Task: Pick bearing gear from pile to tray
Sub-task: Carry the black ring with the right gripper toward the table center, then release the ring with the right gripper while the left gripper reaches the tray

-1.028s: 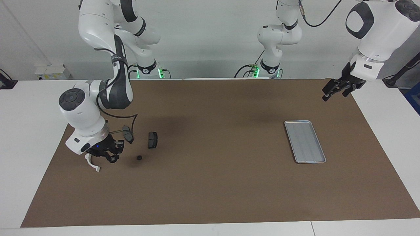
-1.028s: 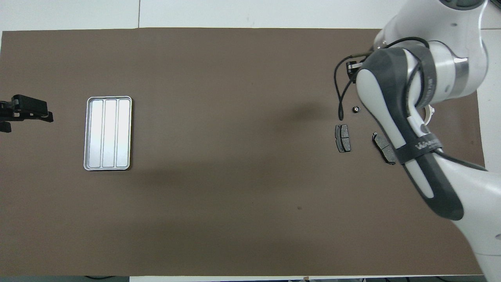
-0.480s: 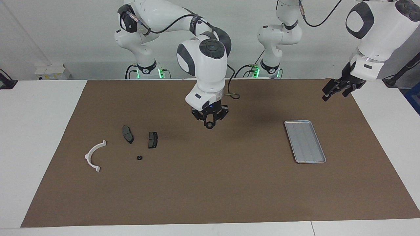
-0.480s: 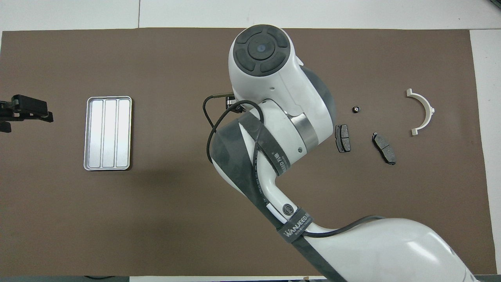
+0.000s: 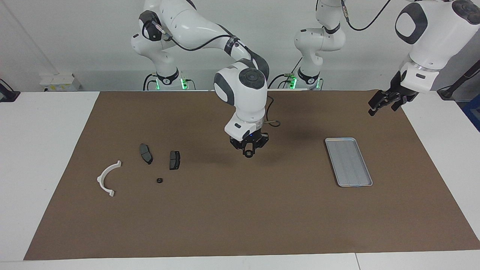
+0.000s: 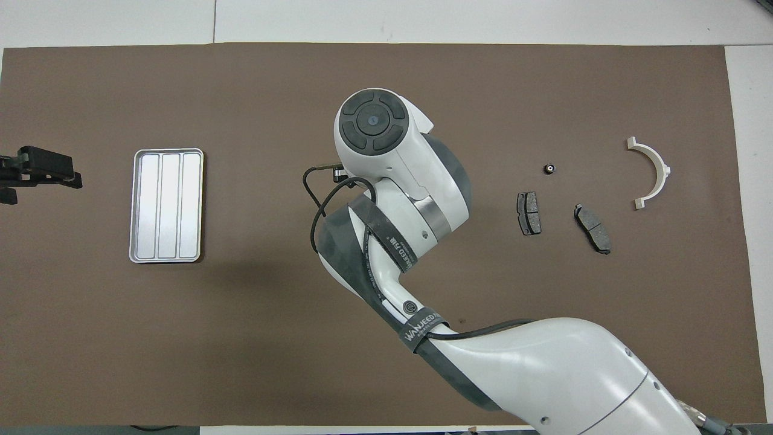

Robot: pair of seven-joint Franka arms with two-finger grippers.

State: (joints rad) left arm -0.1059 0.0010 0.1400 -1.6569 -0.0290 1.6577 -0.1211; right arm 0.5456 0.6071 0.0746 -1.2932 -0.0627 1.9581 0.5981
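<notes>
My right gripper [image 5: 248, 152] hangs over the middle of the brown mat, between the pile and the tray, shut on a small black round bearing gear. In the overhead view its own wrist hides it. The pile lies toward the right arm's end: a white arc [image 5: 107, 178] [image 6: 652, 171], two dark brake pads [image 5: 146, 153] [image 5: 174, 159] and one tiny black round piece [image 5: 159, 180] [image 6: 549, 168]. The silver ribbed tray [image 5: 348, 162] [image 6: 166, 205] lies toward the left arm's end with nothing in it. My left gripper [image 5: 372, 109] [image 6: 72, 177] waits open, raised by the mat's end near the tray.
The brown mat [image 5: 240, 225] covers most of the white table. A black cable loops beside the right wrist [image 6: 314, 199]. The right arm's forearm [image 6: 513, 368] stretches over the mat's near part in the overhead view.
The right arm lifted off the pile with the small black piece and swung to the middle of the mat, then a little farther toward the tray and lower. The left arm stayed still.
</notes>
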